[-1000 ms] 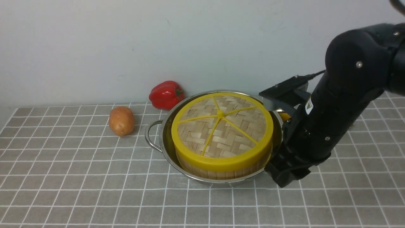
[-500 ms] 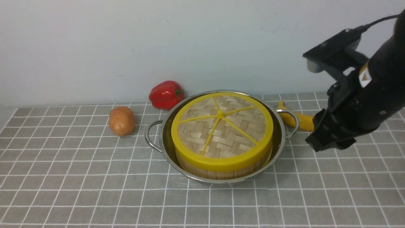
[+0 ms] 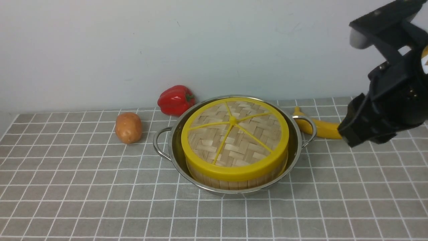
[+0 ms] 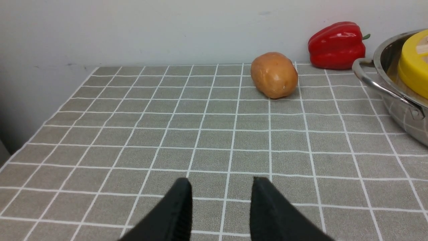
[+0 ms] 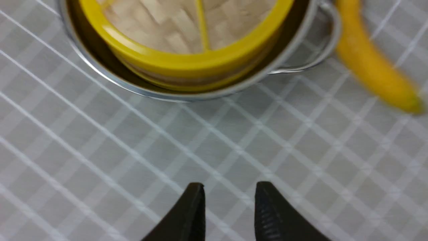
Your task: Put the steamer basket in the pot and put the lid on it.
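Writing: none readable. One small yellow-and-white sticker [image 3: 425,62] on the right arm, cut by the frame edge, text too small to read.

Changes vs a second ago: right arm was low against the pot's right side and hid the banana. Now it is up and back over the right edge of the desk [image 3: 67,201], well apart from the pot. Banana [image 3: 319,128] is now in view. Pot, lid, basket, potato and pepper have not moved.

Right gripper [image 5: 229,190]: black pointed jaws, a moderate gap between them, nothing held, only cloth below. Right wrist view is motion-blurred.
Left gripper [image 4: 220,182]: same black jaws, parted about as far, empty, low over the left part of the desk.

Pot [image 3: 174,147]: shiny steel, wide, shallow, looped wire handles on both sides. It sits mid-desk, nearer the far edge.
Steamer basket [image 3: 230,183]: inside the pot, upright pale bamboo slats showing under the lid.
Lid [image 3: 234,134]: on top of the basket, flat, woven bamboo, thick yellow rim, yellow spokes, small yellow centre knob.

Potato [image 3: 128,128]: brown, oval, matte, left of the pot, apart from it.
Pepper [image 3: 176,99]: red, glossy, at the far edge by the wall, just behind the pot's left side.
Banana: yellow, curved, near the far edge, its tip behind the pot's right handle.
Desk cover: grey cloth with a white grid.
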Available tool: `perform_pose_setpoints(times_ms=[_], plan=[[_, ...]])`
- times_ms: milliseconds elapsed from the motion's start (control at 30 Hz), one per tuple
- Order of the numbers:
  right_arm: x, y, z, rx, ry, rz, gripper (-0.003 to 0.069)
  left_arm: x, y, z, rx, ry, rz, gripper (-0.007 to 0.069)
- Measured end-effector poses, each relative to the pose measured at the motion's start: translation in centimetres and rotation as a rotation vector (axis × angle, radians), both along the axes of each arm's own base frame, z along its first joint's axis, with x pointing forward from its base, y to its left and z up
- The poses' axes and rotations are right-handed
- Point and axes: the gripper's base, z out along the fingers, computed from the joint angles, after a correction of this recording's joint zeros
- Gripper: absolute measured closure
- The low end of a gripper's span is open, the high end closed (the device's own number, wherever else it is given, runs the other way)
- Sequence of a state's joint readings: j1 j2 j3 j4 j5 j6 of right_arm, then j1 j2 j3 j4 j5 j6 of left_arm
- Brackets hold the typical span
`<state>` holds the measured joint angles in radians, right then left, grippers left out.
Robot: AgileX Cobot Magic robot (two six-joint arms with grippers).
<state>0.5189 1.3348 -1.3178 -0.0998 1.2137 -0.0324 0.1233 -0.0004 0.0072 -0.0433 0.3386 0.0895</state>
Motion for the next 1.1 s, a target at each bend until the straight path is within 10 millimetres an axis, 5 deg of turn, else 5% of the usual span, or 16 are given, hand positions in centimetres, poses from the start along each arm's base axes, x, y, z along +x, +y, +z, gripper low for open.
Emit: perform_pose_setpoints(times_ms=[233, 533, 767, 1100], plan=[[2.9, -4.4, 0.8, -0.506, -0.231, -0.09, 0.0424, 0.0, 0.0, 0.0, 0.0, 0.0, 0.0, 0.0382], [4.2, -7.3, 6.6, -1.014, -0.722, -0.298, 0.0423, 0.0, 0.0, 0.0, 0.0, 0.0, 0.0, 0.0382], [3.9, -4.5, 8.2, -0.972, -0.957, -0.228, 0.0419, 0.0, 0.0, 0.0, 0.0, 0.0, 0.0, 0.0382], [3.9, -4.5, 7.2, -0.766, -0.91, -0.312, 0.0419, 0.0, 0.0, 0.0, 0.0, 0.0, 0.0, 0.0382]])
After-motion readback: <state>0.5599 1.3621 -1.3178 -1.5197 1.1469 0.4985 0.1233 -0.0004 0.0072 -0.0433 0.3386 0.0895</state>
